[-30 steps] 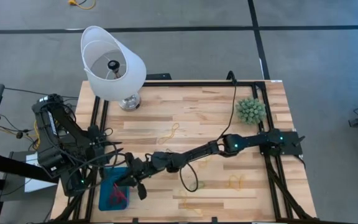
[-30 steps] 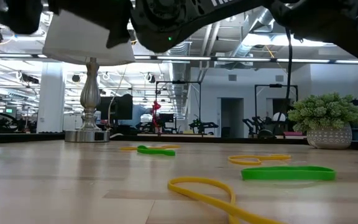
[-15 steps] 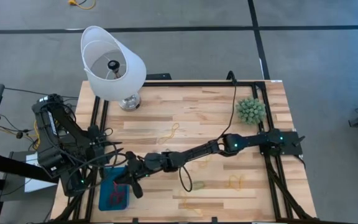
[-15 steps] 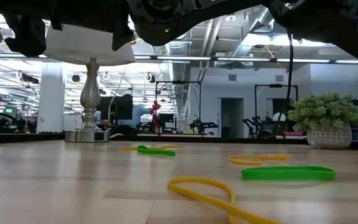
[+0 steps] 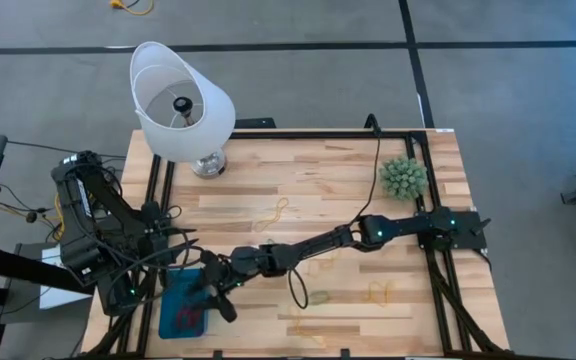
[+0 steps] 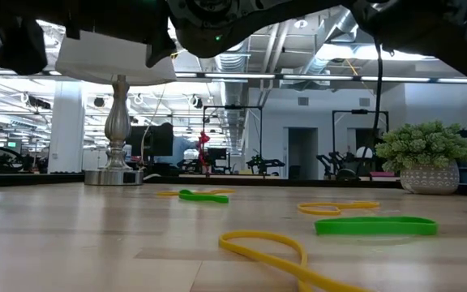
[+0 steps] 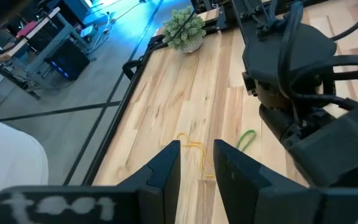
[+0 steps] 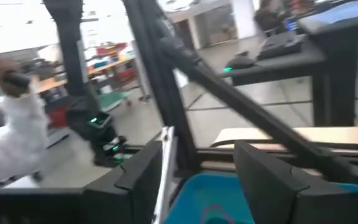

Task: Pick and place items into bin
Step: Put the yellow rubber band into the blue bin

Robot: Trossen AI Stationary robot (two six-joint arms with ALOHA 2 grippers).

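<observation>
Hovering over the bin point(image 5: 183, 310) at the bench's near left, right hand point(image 5: 211, 296) is open; bands point(image 8: 213, 213) lie inside. Best lift clear before reaching for another band point(image 5: 317, 298).

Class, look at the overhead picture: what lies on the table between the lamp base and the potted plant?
In the high view, the stretch between the lamp base and the potted plant is bare wood; the nearest yellow band lies below that line.
</observation>
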